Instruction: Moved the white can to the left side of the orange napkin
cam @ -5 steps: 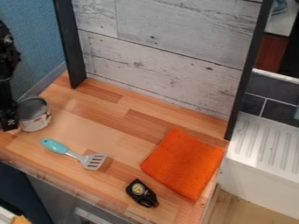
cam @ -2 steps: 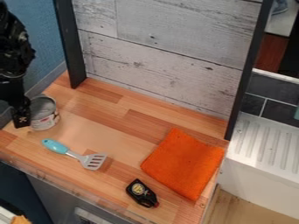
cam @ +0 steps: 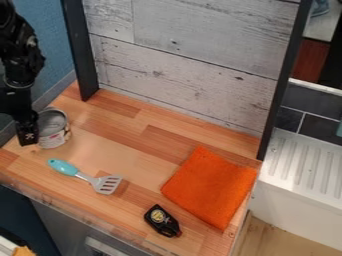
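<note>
At the left end of the wooden counter, the black gripper (cam: pixel 27 131) hangs low, right against the left side of the white can (cam: pixel 53 136). The can stands upright, its open top showing a grey inside, and it partly lies behind the gripper. The orange napkin (cam: pixel 210 187) lies flat on the right part of the counter, well apart from the can.
A spatula (cam: pixel 80 176) with a turquoise handle lies in front of the can. A small black bottle-shaped object (cam: pixel 162 221) lies left of the napkin's front corner. A grey plank wall (cam: pixel 180 65) between dark posts backs the counter (cam: pixel 127 135); a white ridged drainboard (cam: pixel 304 162) is at right.
The arm has come further into view from the left, and the gripper has shifted right. The can has shifted slightly right along with it. The napkin, spatula and black object have stayed put.
</note>
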{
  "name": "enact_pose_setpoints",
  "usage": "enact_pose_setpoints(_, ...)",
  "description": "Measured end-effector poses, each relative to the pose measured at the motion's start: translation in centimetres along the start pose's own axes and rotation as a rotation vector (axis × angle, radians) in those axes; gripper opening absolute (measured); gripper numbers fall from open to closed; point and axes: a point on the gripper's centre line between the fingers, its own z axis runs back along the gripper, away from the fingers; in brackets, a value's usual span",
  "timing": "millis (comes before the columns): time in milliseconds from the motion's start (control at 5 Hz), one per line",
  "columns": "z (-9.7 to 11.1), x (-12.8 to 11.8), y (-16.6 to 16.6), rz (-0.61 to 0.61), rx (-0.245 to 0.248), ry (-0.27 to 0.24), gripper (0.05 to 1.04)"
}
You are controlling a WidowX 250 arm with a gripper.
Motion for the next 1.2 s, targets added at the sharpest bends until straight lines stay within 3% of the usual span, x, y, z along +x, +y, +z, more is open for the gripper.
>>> enact_pose_setpoints(200,-0.1,-1.2,0.0,-0.027,0.000,0.002,1.000)
enact_pose_setpoints(400,0.6,-4.2,1.3,-0.103,-0.002,0.028,1.000)
enact_pose_setpoints(800,3.0,-10.5,4.4,-0.298,-0.051,0.101,1.000)
enact_pose_setpoints(1200,5.2,-16.9,8.2,-0.455,-0.054,0.206,0.999)
